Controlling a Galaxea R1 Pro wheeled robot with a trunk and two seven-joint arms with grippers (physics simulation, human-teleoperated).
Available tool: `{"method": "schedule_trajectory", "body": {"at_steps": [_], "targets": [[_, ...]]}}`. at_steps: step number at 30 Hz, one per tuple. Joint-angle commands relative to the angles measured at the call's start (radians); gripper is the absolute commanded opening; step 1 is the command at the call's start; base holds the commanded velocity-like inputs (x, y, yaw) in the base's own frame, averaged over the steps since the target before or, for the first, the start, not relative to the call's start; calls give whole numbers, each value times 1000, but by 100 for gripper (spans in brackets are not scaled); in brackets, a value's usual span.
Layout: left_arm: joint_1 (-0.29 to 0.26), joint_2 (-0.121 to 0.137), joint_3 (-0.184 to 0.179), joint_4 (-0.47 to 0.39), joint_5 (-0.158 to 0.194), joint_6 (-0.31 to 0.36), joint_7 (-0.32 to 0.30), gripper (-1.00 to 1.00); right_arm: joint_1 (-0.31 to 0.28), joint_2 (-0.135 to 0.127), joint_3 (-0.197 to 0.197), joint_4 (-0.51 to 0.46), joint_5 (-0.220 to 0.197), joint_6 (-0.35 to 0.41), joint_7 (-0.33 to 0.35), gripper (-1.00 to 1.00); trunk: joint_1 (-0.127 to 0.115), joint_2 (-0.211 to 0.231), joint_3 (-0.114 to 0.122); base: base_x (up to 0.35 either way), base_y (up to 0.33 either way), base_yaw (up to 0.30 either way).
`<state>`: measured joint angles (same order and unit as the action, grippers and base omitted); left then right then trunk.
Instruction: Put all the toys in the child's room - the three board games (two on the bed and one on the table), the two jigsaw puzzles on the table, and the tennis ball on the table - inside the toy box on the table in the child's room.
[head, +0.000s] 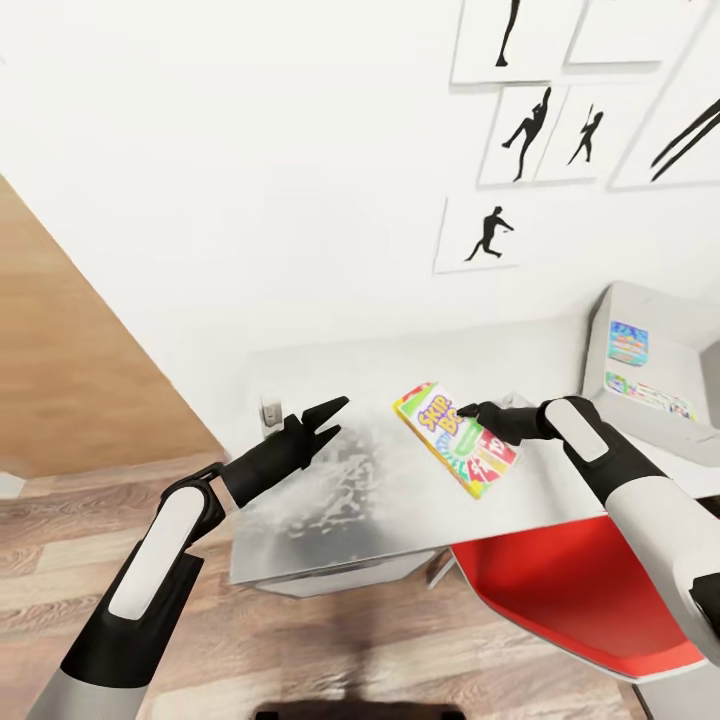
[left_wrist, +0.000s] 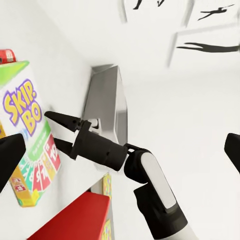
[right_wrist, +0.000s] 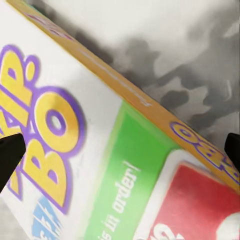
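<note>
SKIP-BO box (head: 456, 438) lies flat on the pale grey bench (head: 350, 500), right of the bench's middle, its green, yellow and red lid facing up. The right gripper (head: 480, 415) sits at the box's right edge, by the SKIP-BO logo; whether its fingers are apart or pressed on the box cannot be told from the head view, and in the right wrist view the two dark fingertips (right_wrist: 11, 155) stand wide at either side of the lid. The left gripper (head: 325, 420) hovers over the bench left of the box, fingers apart, holding nothing. At the far right end of the bench stands the pale grey toy box (head: 650, 370), with colourful flat boxes inside. A red chair (head: 570, 590) is at the bench's near right side. Black baseball-player prints (head: 485, 232) hang on the white wall behind.
</note>
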<state>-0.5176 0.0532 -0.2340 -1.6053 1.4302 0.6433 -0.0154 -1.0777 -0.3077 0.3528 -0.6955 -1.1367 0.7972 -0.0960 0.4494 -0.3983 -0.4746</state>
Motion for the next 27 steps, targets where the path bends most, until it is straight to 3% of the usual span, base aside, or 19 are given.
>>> {"method": "schedule_trajectory", "body": {"at_steps": [1, 9, 27], "targets": [[-1, 0, -1, 0, 1, 2, -1, 100, -1, -1, 5, -2, -11, 1, -10, 100, 1, -2, -1, 0, 0, 214], [-1, 0, -2, 0, 1, 2, 0, 100, 0, -1, 5, -1, -11, 1, -7, 100, 1, -2, 2, 0, 0, 127], [-1, 0, -3, 1, 1, 2, 2, 100, 3, -1, 5, -3, -12, 2, -5, 100, 1, -2, 3, 0, 0, 29]]}}
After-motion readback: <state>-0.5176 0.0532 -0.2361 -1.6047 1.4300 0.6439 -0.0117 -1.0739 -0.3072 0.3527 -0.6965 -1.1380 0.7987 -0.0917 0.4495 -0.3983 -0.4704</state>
